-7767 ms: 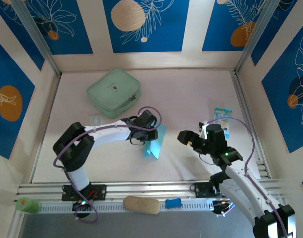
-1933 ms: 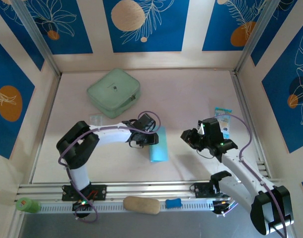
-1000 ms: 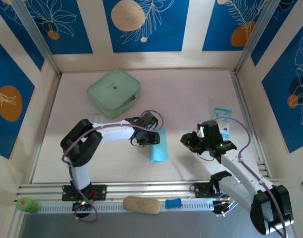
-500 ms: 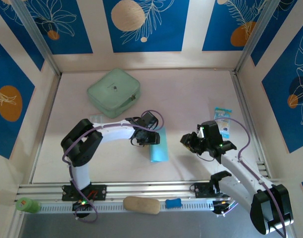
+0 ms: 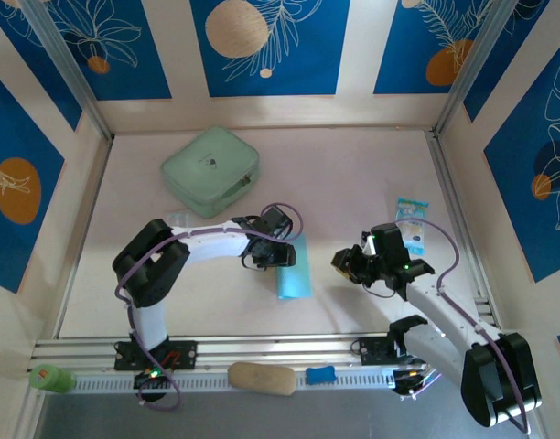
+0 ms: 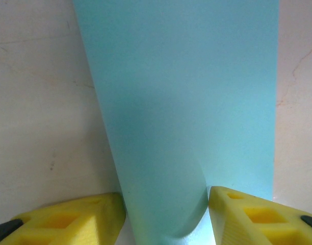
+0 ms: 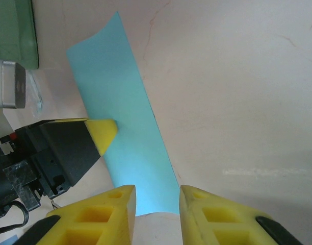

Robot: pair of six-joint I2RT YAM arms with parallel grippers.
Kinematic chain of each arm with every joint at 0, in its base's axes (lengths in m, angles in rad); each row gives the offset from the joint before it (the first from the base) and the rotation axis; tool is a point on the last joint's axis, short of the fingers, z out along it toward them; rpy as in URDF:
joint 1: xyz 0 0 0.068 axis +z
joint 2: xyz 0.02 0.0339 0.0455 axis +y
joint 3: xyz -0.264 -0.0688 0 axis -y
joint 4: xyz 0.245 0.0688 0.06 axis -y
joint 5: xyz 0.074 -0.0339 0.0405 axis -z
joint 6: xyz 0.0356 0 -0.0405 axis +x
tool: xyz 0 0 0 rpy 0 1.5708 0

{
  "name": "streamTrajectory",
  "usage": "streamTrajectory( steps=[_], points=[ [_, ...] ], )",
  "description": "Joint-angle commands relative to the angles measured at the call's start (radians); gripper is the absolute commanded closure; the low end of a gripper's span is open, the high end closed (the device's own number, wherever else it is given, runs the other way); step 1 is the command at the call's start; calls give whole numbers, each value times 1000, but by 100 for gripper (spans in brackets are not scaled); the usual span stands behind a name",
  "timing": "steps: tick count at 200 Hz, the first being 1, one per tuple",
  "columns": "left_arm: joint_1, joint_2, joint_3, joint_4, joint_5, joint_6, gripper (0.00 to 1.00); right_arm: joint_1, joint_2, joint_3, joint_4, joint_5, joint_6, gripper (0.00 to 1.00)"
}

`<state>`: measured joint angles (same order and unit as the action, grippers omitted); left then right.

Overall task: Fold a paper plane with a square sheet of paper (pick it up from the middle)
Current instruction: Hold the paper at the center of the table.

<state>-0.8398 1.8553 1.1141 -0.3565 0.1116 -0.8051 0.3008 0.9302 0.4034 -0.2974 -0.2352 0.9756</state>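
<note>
White left arm (image 5: 207, 243) and right arm (image 5: 442, 302), black joints, looping purple cables (image 5: 457, 251), yellow wedge-shaped, hollow-celled fingers (image 6: 69, 219).

Smooth, matt, light blue sheet of paper (image 6: 186, 102) on a pale, faintly veined matt table (image 5: 353, 183). Matt yellow plastic fingers (image 6: 69, 222). Soft-looking mint-green cloth case (image 5: 211, 170).

paper (image 5: 294, 270): plain light cyan-blue
case (image 5: 210, 170): mint green
fingers (image 6: 64, 224): yellow
packet (image 5: 412, 222): blue-white print
walls (image 5: 303, 69): blue, white leaf outlines, orange discs

Lab test cell: printed wall panels (image 5: 271, 46) (blue, leafy) box in a table (image 5: 353, 165).
</note>
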Motion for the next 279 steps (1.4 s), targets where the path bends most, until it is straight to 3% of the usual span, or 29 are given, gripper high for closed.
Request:
streamTrajectory(
  steps=[1, 56, 123, 198, 279],
  points=[
    [8, 89, -30, -9, -53, 15, 47, 3, 20, -11, 24, -39, -11, 73],
    [8, 91, -30, -8, -55, 15, 47, 34, 57, -17, 93, -46, 8, 74],
    [8, 97, -23, -9, -53, 20, 47, 115, 307, 78, 195, -74, -31, 98],
    [8, 100, -27, 3, -46, 9, 47, 194, 576, 230, 231, -75, -63, 100],
    [8, 100, -33, 6, -46, 4, 47, 238, 693, 268, 212, -55, -92, 100]
  ],
)
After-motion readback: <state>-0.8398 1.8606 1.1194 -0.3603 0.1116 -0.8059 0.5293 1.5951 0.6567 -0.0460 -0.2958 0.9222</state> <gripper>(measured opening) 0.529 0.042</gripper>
